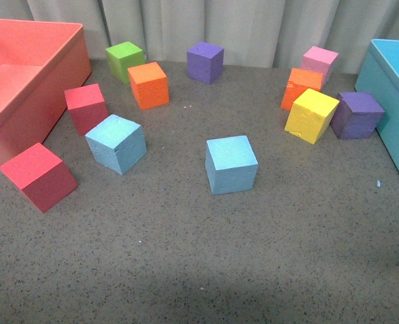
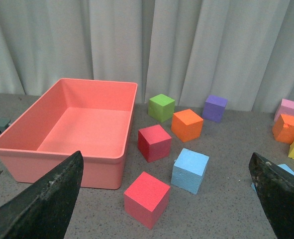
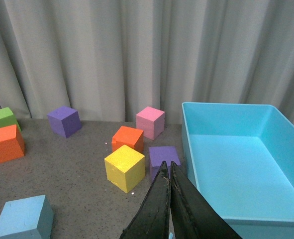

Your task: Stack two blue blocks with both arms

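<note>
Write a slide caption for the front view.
Left blue block and right blue block lie apart, unstacked, among coloured cubes between a salmon bin and a turquoise bin.

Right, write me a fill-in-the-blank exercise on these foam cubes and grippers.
The grey table holds ___ sky-blue foam cubes, unstacked.
The black left gripper is ___, holding nothing.
The black right gripper is ___ on nothing.
Missing words: two; open; shut.

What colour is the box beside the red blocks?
The box is coral pink; best in left wrist view.
</note>
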### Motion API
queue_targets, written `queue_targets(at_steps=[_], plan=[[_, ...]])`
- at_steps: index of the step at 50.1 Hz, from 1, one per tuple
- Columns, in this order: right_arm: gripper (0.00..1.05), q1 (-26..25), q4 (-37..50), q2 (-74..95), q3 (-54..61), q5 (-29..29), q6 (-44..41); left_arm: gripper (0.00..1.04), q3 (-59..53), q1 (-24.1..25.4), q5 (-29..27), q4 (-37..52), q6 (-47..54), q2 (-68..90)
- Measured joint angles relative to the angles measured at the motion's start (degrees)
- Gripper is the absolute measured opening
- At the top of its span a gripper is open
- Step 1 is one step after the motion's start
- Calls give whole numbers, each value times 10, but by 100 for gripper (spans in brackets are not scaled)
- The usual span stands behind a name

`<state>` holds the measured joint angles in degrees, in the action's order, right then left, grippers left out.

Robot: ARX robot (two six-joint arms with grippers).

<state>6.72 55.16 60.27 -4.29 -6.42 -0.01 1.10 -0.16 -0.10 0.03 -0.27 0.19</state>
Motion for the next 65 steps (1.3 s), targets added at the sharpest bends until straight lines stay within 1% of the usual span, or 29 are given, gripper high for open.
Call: queue_targets(at_steps=[9,13,18,22,41,55,65], plan=[[1,-17,-56,-71,19,16,0,98,0,0,0,0,0,0],[1,-47,-82,-105,26,57,0,98,0,0,0,0,0,0],[1,-64,-119,-150,31,60,0,98,0,0,0,0,0,0],[1,-65,-161,-198,37,63,0,98,0,0,0,0,0,0],[1,-66,-305,-355,41,63,0,98,0,0,0,0,0,0],[1,-66,-374,-426,42,63,0,98,0,0,0,0,0,0],[1,-66,-407,-460,42,63,0,98,0,0,0,0,0,0]])
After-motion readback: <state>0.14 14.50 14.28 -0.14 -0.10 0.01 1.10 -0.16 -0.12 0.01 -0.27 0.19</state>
